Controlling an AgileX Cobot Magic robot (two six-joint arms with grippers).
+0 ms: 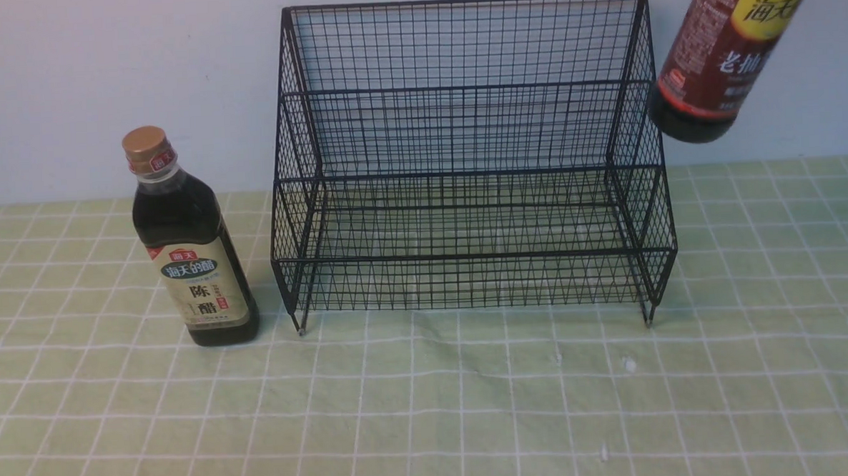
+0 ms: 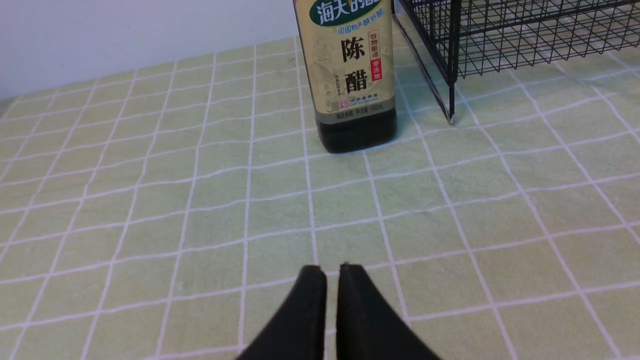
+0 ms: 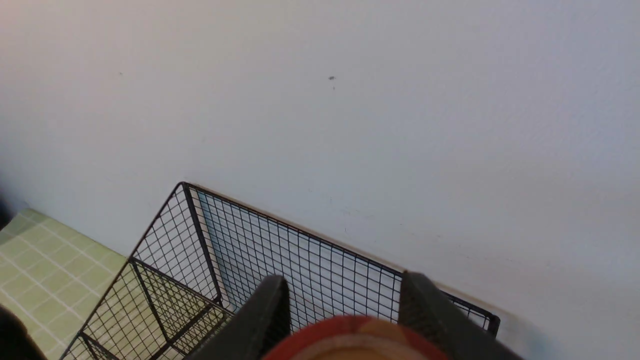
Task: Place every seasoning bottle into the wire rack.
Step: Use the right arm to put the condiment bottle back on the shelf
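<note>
Pale wall [image 1: 174, 77] backs the green checked worktop [image 1: 431, 409]. From the front view's centre, the red bottle [image 1: 734, 49] hangs at two o'clock, its cap between the fingertips of the right gripper [image 3: 345, 305], which is pinching it, jaws partly spread. Its base points toward seven o'clock, long axis tilted. The left gripper [image 2: 330, 280] is pressed together; the dark bottle [image 1: 195, 248] stands at nine o'clock of the rack [image 1: 471, 171].

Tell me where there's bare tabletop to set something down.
The checked green tablecloth is bare in front of the black wire-mesh rack, and right of it. Left is tighter: the squarish dark bottle with a gold cap leaves a narrow gap beside the rack, with bare cloth beyond it.
</note>
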